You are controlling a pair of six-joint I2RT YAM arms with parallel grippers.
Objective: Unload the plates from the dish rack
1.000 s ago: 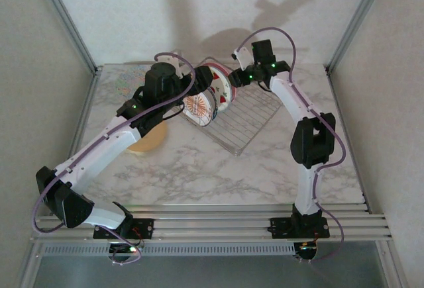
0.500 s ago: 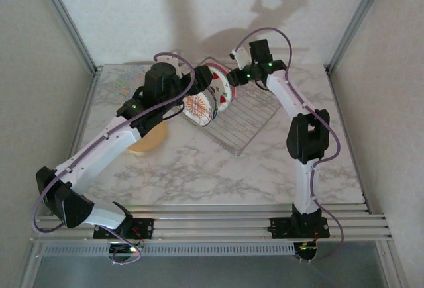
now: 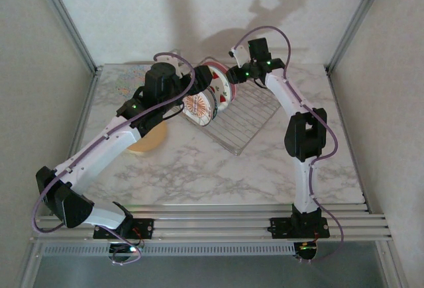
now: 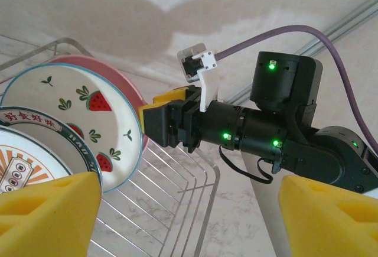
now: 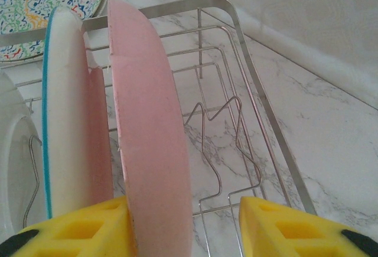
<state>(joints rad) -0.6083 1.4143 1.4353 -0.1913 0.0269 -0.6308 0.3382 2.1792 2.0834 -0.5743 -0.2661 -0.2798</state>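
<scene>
2 out, 4 left | pastel multicolour-patterned plate (image 3: pixel 126 79) far-left table (image 3: pixel 199 169) corner; yellow-orange plate (image 3: pixel 147 144) left side | silver wire rack (image 3: pixel 248 119) far-middle w/ white sunburst plate (image 3: pixel 197 107), green-rimmed lettered plate, white red-fruit plate (image 4: pixel 88 115), pink plate (image 5: pixel 153 139) | R hand (image 5: pixel 183 224) apart, straddling pink rim, not clamped | L hand (image 4: pixel 189 210) apart, empty

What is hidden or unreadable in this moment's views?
Yellow plate: top view, mostly under the left arm.
Patterned plate: top view, partly behind the left arm.
Sunburst plate: left wrist view, cut by the left edge.
Pink plate: right wrist view, edge-on, face unseen.
</scene>
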